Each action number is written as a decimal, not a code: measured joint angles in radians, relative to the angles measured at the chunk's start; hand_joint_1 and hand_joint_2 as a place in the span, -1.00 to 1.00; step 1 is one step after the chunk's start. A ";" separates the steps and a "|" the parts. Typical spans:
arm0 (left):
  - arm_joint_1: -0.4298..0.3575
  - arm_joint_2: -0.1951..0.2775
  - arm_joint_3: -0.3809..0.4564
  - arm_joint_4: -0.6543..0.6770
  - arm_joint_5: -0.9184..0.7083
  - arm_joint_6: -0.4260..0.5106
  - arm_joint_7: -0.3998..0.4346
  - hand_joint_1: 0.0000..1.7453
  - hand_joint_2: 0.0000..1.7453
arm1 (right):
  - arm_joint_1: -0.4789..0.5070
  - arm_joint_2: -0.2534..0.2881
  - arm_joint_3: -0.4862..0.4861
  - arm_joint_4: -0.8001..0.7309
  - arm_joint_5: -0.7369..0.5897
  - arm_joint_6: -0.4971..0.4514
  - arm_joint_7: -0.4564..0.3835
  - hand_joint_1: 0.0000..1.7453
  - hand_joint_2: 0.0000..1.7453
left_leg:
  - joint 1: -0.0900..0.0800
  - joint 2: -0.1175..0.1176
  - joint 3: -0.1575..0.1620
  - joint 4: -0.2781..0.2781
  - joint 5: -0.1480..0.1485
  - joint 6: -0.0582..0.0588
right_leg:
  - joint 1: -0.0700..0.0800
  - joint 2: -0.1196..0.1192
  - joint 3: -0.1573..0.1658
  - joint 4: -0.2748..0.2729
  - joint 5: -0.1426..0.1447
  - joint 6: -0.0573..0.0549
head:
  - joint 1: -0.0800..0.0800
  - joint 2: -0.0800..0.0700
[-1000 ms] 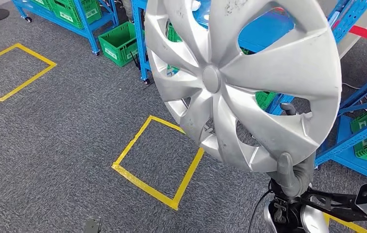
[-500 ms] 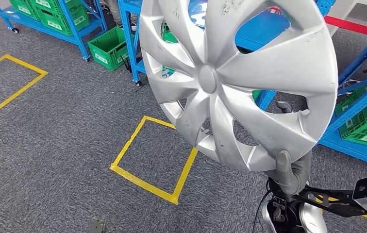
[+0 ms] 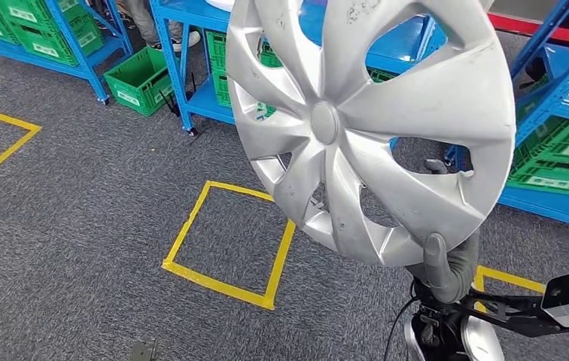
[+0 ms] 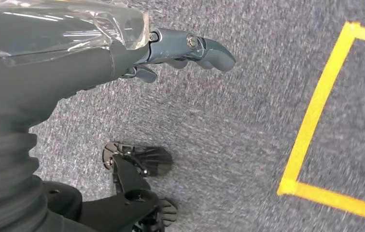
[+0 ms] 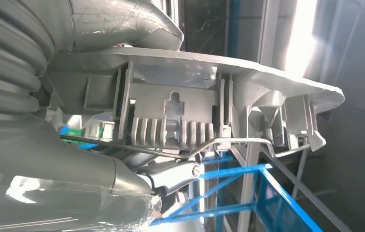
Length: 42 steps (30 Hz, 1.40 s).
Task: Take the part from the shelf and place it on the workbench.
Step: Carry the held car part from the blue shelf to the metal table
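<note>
I am seeing right hand (image 3: 445, 265) gripping hubcap (image 3: 372, 128) by lower rim, disc standing upright above hand, facing me. Left hand (image 4: 171, 53) hanging empty, fingers loosely curled, over carpet (image 3: 78, 226). Workbench not showing.

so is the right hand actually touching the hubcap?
Touching. In the head view the right hand grips the hubcap at its lower rim, thumb pressed on the front face; the right wrist view shows the rim clamped against the hand.
</note>
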 joint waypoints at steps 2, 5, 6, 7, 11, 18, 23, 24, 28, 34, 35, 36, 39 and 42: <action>0.003 0.001 0.000 0.000 0.000 0.000 0.000 -1.00 1.00 | 0.001 0.000 0.000 0.001 0.000 0.000 0.000 1.00 1.00 | -0.003 0.025 -0.011 0.000 0.006 0.006 | -0.003 -0.012 -0.055 0.134 -0.052 0.001 | 0.000 0.000; 0.004 0.001 0.000 0.001 0.000 0.000 0.000 -1.00 1.00 | 0.002 -0.001 0.000 0.003 0.000 0.000 0.000 1.00 1.00 | -0.004 0.052 -0.018 0.000 0.013 0.003 | -0.005 -0.021 -0.002 0.078 -0.033 0.016 | 0.000 0.000; 0.003 0.000 0.000 0.001 0.000 0.000 0.000 -1.00 1.00 | 0.002 -0.001 0.000 0.003 0.000 0.000 0.000 1.00 1.00 | -0.004 0.059 -0.018 0.000 0.015 0.000 | -0.003 -0.034 0.050 -0.006 -0.012 0.017 | 0.000 0.000; 0.003 0.000 0.000 0.001 0.000 0.000 0.000 -1.00 1.00 | 0.001 -0.001 0.000 0.003 0.000 -0.001 -0.001 1.00 1.00 | -0.006 0.066 -0.019 0.000 0.018 -0.003 | 0.001 -0.046 0.093 -0.078 0.005 0.016 | -0.001 0.000; 0.003 -0.002 0.000 0.001 0.002 0.000 0.000 -1.00 1.00 | -0.001 -0.001 0.000 0.003 0.000 0.000 -0.002 1.00 1.00 | -0.007 0.084 -0.021 -0.007 0.031 -0.027 | 0.015 -0.051 0.126 -0.159 0.026 -0.007 | -0.001 0.000; 0.014 0.004 0.000 0.003 0.006 0.000 -0.002 -1.00 1.00 | -0.003 0.008 0.000 0.006 0.013 0.000 -0.011 1.00 1.00 | -0.006 0.006 -0.126 0.256 -0.110 -0.040 | 0.016 -0.024 0.128 -0.175 0.054 -0.038 | -0.005 0.000; 0.013 0.008 0.000 0.003 0.005 -0.001 -0.001 -1.00 1.00 | -0.002 0.008 0.000 0.008 0.020 0.000 -0.014 1.00 1.00 | -0.015 -0.004 -0.009 0.028 0.001 -0.013 | 0.035 -0.004 0.121 -0.164 0.055 -0.038 | -0.005 0.000; 0.013 0.009 0.000 0.003 0.005 -0.001 0.000 -1.00 1.00 | -0.002 0.008 0.000 0.008 0.021 -0.001 -0.015 1.00 1.00 | -0.018 -0.006 0.002 0.002 0.006 -0.008 | 0.037 -0.002 0.117 -0.162 0.056 -0.036 | -0.004 0.000; 0.012 0.008 0.000 0.004 0.005 -0.001 0.003 -1.00 1.00 | 0.001 0.007 -0.002 0.008 0.024 -0.003 -0.016 1.00 1.00 | -0.017 -0.001 -0.001 -0.016 0.016 0.011 | 0.036 -0.001 0.097 -0.146 0.049 -0.024 | -0.004 0.000; 0.014 0.005 0.000 0.004 0.010 -0.002 0.003 -1.00 1.00 | -0.001 0.004 -0.002 0.012 0.037 -0.014 -0.025 1.00 1.00 | -0.012 0.009 -0.012 -0.021 0.029 0.018 | 0.007 -0.014 -0.032 0.138 -0.064 -0.002 | -0.002 0.000; 0.014 0.005 0.000 0.004 0.010 -0.002 0.003 -1.00 1.00 | -0.001 0.004 -0.002 0.013 0.044 -0.017 -0.026 1.00 1.00 | -0.012 0.010 -0.012 -0.021 0.031 0.017 | 0.003 -0.015 -0.009 0.099 -0.047 0.007 | -0.002 0.000; 0.014 0.005 0.000 0.004 0.010 -0.002 0.003 -1.00 1.00 | -0.001 0.003 -0.002 0.013 0.051 -0.020 -0.026 1.00 1.00 | -0.012 0.010 -0.012 -0.021 0.032 0.014 | 0.002 -0.018 0.033 0.024 -0.021 0.014 | -0.002 0.000; 0.013 0.002 0.000 0.004 0.011 -0.001 0.003 -1.00 1.00 | -0.005 0.002 -0.002 0.013 0.065 -0.027 -0.030 1.00 1.00 | -0.012 0.010 -0.015 -0.022 0.038 0.001 | 0.011 -0.028 0.132 -0.160 0.030 0.003 | -0.002 0.000; 0.013 -0.002 0.000 0.004 0.013 -0.001 0.003 -1.00 1.00 | -0.008 0.001 -0.001 0.013 0.074 -0.031 -0.036 1.00 1.00 | -0.008 0.010 -0.016 -0.028 0.046 -0.018 | 0.017 -0.029 0.138 -0.183 0.043 -0.020 | -0.004 0.000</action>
